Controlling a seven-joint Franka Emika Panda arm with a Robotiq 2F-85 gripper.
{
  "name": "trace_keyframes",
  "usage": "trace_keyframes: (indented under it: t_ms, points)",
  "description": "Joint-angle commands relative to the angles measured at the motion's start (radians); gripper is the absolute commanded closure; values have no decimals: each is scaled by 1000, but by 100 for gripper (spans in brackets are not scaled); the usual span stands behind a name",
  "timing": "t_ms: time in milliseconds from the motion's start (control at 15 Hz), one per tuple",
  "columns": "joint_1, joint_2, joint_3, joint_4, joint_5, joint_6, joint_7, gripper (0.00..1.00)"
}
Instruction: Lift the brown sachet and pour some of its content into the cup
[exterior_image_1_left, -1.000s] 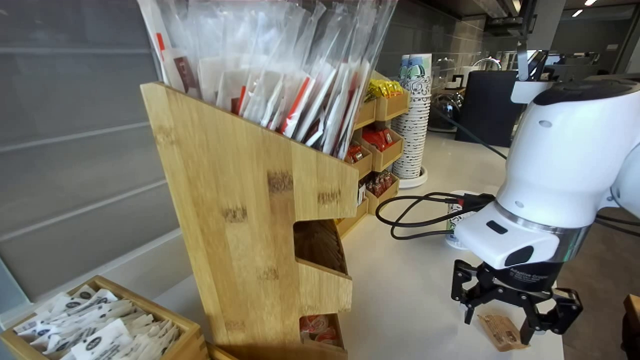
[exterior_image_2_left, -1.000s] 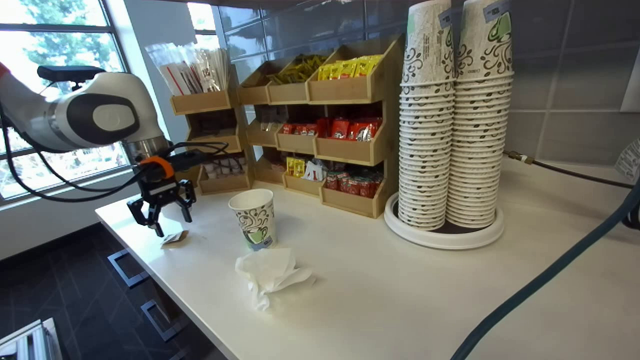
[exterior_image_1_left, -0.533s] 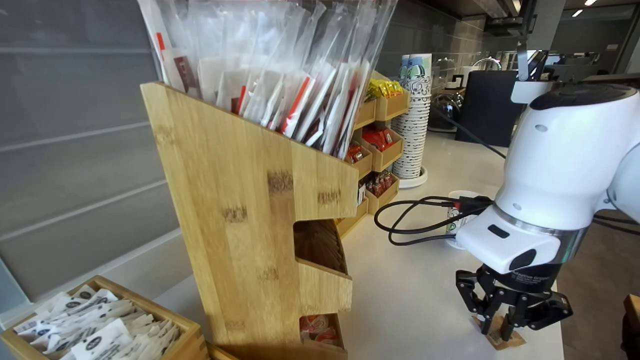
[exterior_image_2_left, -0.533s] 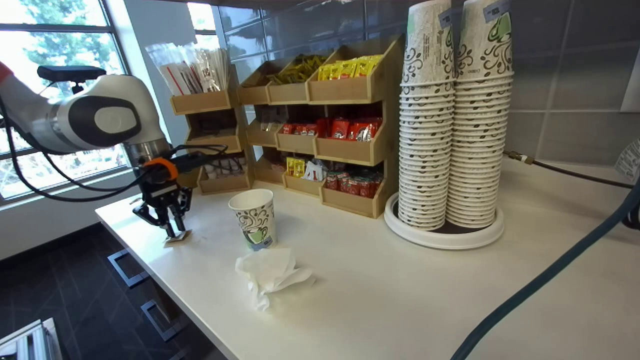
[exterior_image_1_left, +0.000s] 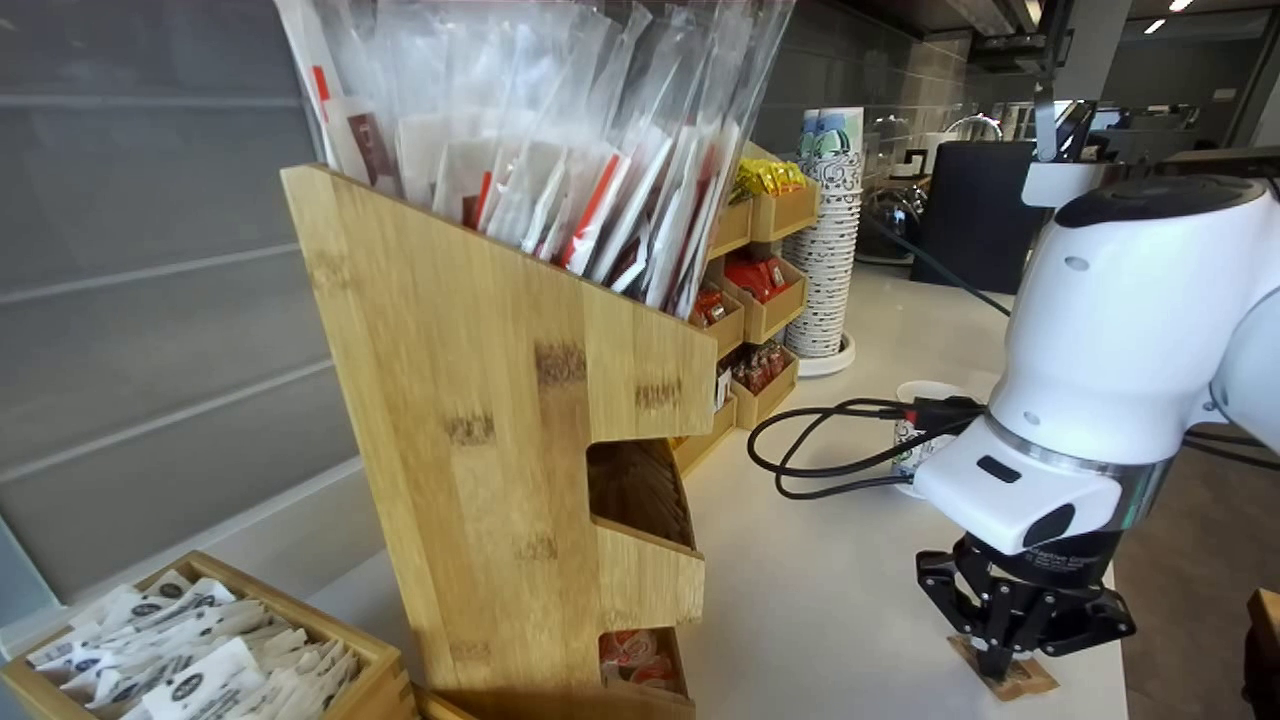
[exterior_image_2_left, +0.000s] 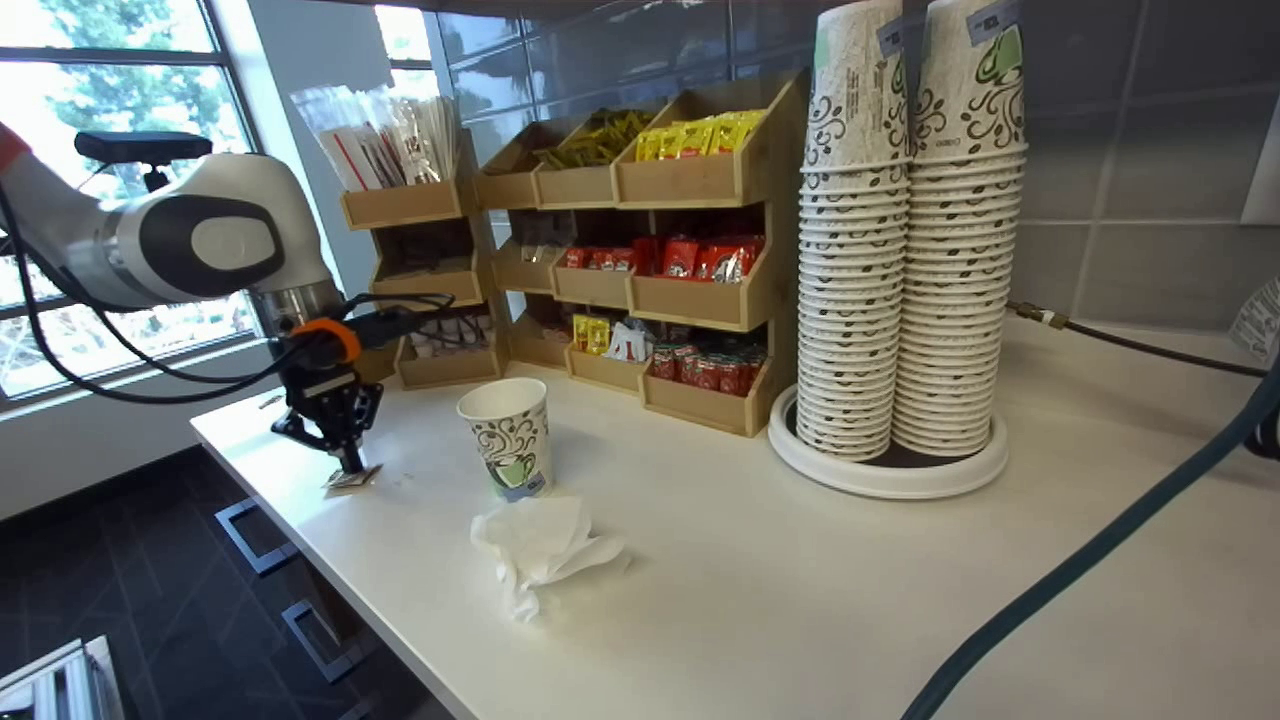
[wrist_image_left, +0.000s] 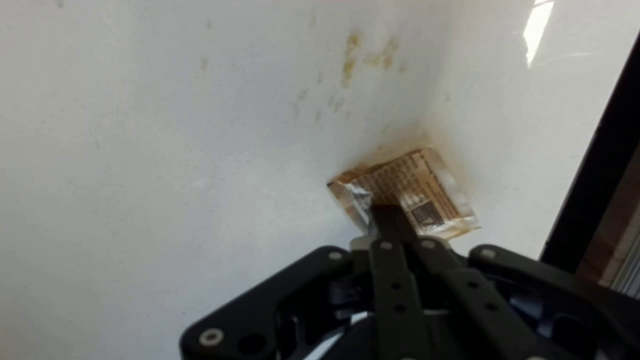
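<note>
Two fingers of my gripper (wrist_image_left: 393, 212) were pressed together low in the wrist view, their tips down at the brown sachet (wrist_image_left: 422, 185), which lay on the counter (wrist_image_left: 165, 150) just right of that frame's centre. Whether they had pinched a fold of its paper or merely pushed on it, I could not tell. I judged myself to be at the grasp, early in the job: reaching was done, while lifting, carrying and pouring were all left. I couldn't make out whether the sachet had been opened.

White and glossy, the counter carried yellowish stains (wrist_image_left: 349, 62) in the upper middle of the wrist view and a streak of glare (wrist_image_left: 537, 30) at the upper right. Farther along it, a little left of centre in an exterior view, the paper cup (exterior_image_2_left: 512, 440) I took for the target stood upright, apart from the sachet, its inside mostly hidden. A crumpled tissue (exterior_image_2_left: 545, 545) lay just below it in that frame.

Beyond, a wooden rack (exterior_image_2_left: 690, 185) of red and yellow packets (exterior_image_2_left: 700, 138) rose behind the cup, with two tall stacks of cups (exterior_image_2_left: 850, 310) on a white tray (exterior_image_2_left: 890, 482) at the right. Dark tiles (exterior_image_2_left: 1150, 150) backed them, and bright windows (exterior_image_2_left: 110, 95) filled the upper left.
</note>
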Motion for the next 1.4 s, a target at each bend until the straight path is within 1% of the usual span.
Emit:
trace_keyframes:
  t_ms: [0, 67, 200, 533, 800, 1067, 1333]
  points:
    - [-7, -5, -4, -11, 9, 14, -38, 72]
    - [-7, -9, -3, -11, 9, 16, -38, 71]
    - [-9, -15, 0, -11, -4, 12, -35, 63]
    - [-12, -16, 2, -7, -12, 14, -33, 28]
    - [-17, -40, 4, 4, -27, 23, -17, 0]
    - [-8, -54, -3, 7, -7, -25, -48, 0]
    - [-3, -48, -10, -9, 14, -25, -88, 0]
